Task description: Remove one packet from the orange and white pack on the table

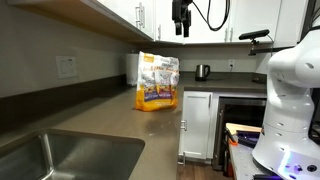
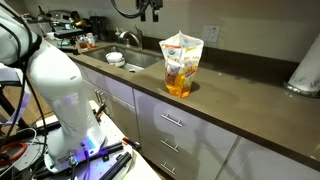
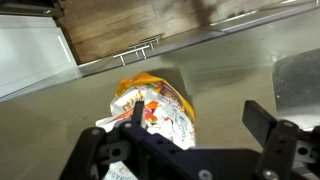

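The orange and white pack (image 1: 157,81) stands upright on the grey-brown table (image 1: 110,125), near the counter's end. It also shows in an exterior view (image 2: 181,66) with small packets visible through the plastic. My gripper (image 1: 181,30) hangs high above the pack, close to the upper cabinets, and shows in an exterior view (image 2: 150,13) too. In the wrist view the gripper (image 3: 200,118) is open and empty, and the pack (image 3: 152,108) lies below its left finger.
A steel sink (image 1: 40,160) is set into the counter, with bowls in it (image 2: 116,59). A small dark kettle (image 1: 202,71) stands on the far counter. White upper cabinets (image 1: 130,15) hang close overhead. A paper towel roll (image 2: 304,70) stands further along.
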Tool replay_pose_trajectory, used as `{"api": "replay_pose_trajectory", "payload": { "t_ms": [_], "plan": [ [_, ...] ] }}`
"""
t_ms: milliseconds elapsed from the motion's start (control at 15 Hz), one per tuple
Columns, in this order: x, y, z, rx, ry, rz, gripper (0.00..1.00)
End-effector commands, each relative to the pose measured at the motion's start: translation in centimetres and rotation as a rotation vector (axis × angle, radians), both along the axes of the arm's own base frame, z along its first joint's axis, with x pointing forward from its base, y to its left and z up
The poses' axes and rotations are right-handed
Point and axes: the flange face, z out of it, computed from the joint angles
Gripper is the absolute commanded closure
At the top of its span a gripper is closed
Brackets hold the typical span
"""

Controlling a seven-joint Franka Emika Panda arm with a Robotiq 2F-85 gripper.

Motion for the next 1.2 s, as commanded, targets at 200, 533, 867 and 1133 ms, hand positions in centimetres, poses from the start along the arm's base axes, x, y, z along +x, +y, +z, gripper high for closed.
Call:
{"api": "replay_pose_trajectory", "payload": {
  "t_ms": [200,533,867,1133],
  "plan": [
    [2.9,-3.0,-1.3,-0.032,-0.134,-0.062,0.00],
    [5.7,-5.0,-2.6,-0.039,-0.179,-0.082,0.00],
    [8.5,-7.8,-4.7,-0.025,-0.181,-0.111,0.00],
    [10.9,-9.6,-6.2,-0.009,-0.177,-0.165,0.00]
  ]
}}
